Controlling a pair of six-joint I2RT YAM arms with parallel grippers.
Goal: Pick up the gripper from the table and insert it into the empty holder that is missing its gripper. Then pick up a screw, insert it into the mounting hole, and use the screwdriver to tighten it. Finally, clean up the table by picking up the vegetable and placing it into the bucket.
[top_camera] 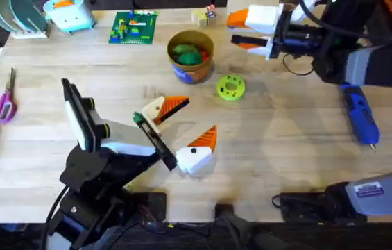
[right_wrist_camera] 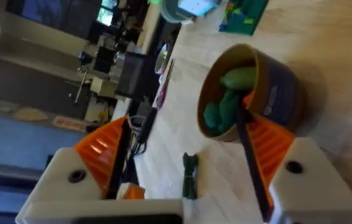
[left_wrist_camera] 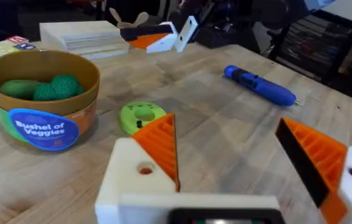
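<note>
Two sets of fingers are recorded open, with nothing held in either. Purple-handled scissors [top_camera: 3, 101] are noted at the far left of the tabletop [top_camera: 286, 160]. The left gripper [top_camera: 180, 128] is seen low over the middle of the tabletop, its white fingers [top_camera: 197, 158] spread wide, each with an orange ribbed pad [left_wrist_camera: 162, 144]. No loose orange wedge or screw can be made out. The bucket [top_camera: 191, 57] is found upright beyond the left gripper, with green vegetables [top_camera: 187, 53] inside. A round green disc with holes [top_camera: 231, 87] lies just beside the bucket, to its right. The right gripper [top_camera: 234, 30] is held at the far edge, right of the bucket, its fingers parted. The blue screwdriver [top_camera: 359, 114] is left lying flat on the right side, well apart from both grippers.
</note>
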